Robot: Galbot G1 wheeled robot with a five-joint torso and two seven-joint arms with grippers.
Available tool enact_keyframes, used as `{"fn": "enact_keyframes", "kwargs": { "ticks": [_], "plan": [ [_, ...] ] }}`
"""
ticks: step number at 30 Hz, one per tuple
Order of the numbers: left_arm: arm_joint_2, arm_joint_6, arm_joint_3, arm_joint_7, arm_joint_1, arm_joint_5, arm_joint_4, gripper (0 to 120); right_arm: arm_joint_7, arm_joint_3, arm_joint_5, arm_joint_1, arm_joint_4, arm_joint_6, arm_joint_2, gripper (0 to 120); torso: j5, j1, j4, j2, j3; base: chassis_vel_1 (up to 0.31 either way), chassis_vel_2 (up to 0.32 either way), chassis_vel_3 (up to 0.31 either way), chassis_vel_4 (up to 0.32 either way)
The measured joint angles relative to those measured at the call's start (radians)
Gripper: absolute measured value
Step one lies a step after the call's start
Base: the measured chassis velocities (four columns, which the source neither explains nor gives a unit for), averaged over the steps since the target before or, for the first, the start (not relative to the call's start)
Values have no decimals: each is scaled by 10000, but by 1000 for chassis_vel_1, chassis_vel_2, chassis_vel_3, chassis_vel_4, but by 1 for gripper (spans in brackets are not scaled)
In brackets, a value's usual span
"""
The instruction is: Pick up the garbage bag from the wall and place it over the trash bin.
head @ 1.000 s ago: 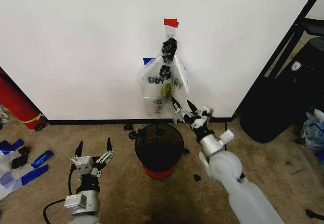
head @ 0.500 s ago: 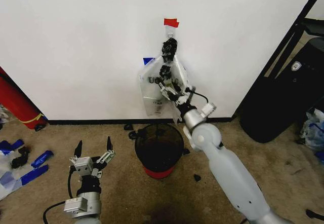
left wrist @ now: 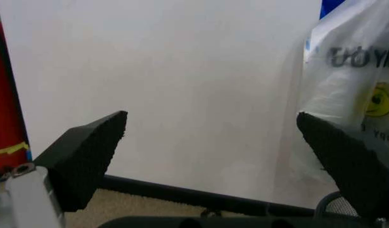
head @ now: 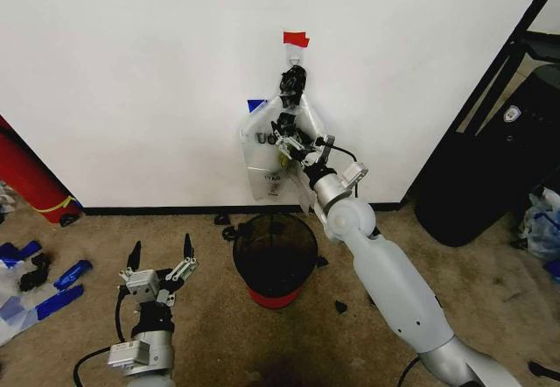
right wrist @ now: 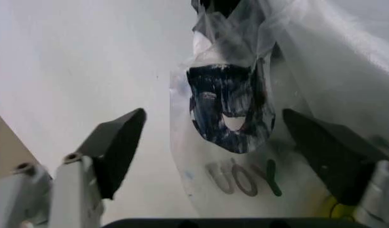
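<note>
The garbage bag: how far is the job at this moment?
Nothing is finished yet. The garbage bag hangs on the wall from its hook. In hand: the right gripper is at the bag, fingers open, not gripping. Left: grasp it, lift it off and fit it over the trash bin. The left gripper waits low, open.

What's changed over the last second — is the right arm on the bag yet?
The right gripper rose from above the trash bin to the garbage bag on the wall; its fingers are open, nothing grasped. The bag hangs as before, and the left gripper stays low and open.
</note>
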Motion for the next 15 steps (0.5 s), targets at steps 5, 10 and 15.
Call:
{"fn": "enact_keyframes", "kwargs": {
  "ticks": [5,10,15],
  "plan": [
    [19,11,34,0,-59,-13,19,100,32,-9,-56,100,-120,0,58,66,0,0,1,0,0,0,0,0,0],
    [29,21,39,-12,-46,-35,11,100,82,27,-73,243,-265,-32,132,45,0,0,0,0,0,0,0,0,0],
    [21,41,37,-40,-59,-41,-29,100,169,47,-55,242,-224,-76,120,26,0,0,0,0,0,0,0,0,0]
  ]
}}
